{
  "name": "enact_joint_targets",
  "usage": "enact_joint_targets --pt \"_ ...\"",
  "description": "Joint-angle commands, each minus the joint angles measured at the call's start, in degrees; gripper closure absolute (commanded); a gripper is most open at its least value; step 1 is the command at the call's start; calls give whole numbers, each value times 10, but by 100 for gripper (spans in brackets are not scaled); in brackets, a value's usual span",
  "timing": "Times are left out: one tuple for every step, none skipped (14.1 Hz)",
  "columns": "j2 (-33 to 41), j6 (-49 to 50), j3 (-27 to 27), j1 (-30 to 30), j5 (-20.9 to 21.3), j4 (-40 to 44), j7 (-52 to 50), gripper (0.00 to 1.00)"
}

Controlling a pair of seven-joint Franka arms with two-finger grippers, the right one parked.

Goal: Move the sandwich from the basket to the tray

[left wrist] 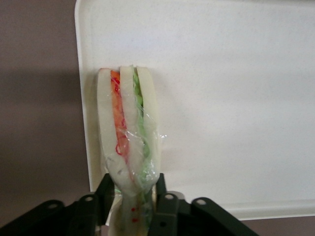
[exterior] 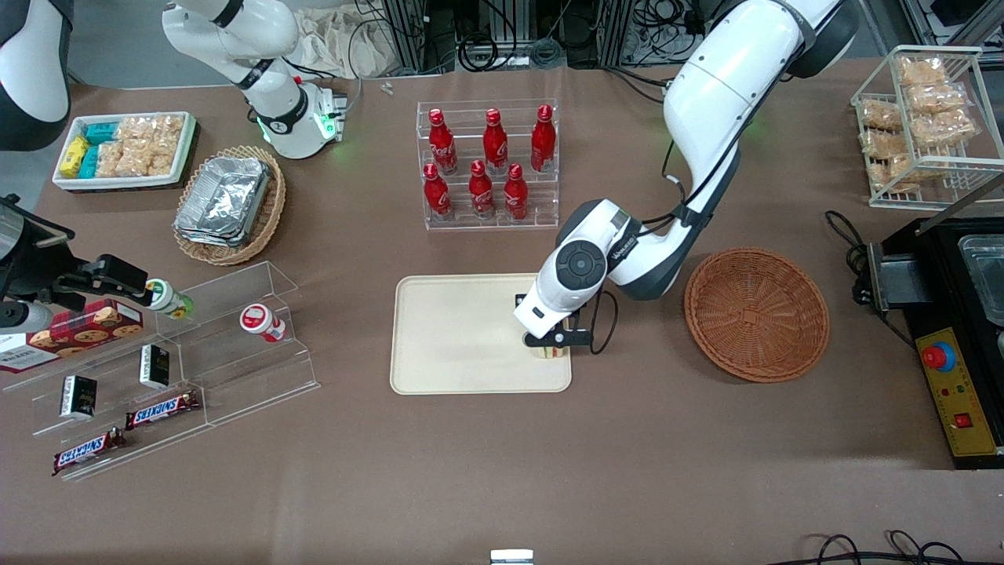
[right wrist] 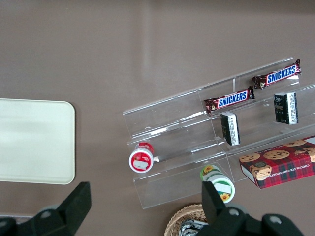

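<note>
The sandwich [left wrist: 128, 132], a clear-wrapped wedge of white bread with orange and green filling, stands on edge on the cream tray [left wrist: 236, 98], close to the rim at the basket's end. My left gripper [left wrist: 132, 196] is shut on it, and the black fingers [left wrist: 160, 189] pinch its narrow end from both sides. In the front view the gripper [exterior: 549, 344] is low over the tray [exterior: 463, 337], and only a sliver of the sandwich [exterior: 549, 352] shows under the wrist. The reddish-brown basket [exterior: 757, 314] lies beside the tray, toward the working arm's end, with nothing in it.
A clear rack of red bottles [exterior: 490, 165] stands farther from the camera than the tray. Toward the parked arm's end are a tan basket of foil containers [exterior: 227, 204], a white snack bin [exterior: 125, 149] and acrylic shelves [exterior: 157, 361]. A black control box [exterior: 949, 369] lies by the basket.
</note>
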State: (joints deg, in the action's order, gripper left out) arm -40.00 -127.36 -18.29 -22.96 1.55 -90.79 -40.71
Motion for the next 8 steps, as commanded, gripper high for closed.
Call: enact_joint_targets --pt "38 31 5 1 2 5 -13 0" --pt "58 64 6 3 2 5 -14 0" --pt "82 97 9 3 2 4 -18 0" --pt "106 130 11 9 2 1 -29 0" --pt "130 165 11 23 3 -1 -34 0" --pt "155 199 11 34 3 -4 -32 0" --pt "177 232 11 47 5 -5 -28 0" --pt "197 260 11 64 6 -9 -24 0"
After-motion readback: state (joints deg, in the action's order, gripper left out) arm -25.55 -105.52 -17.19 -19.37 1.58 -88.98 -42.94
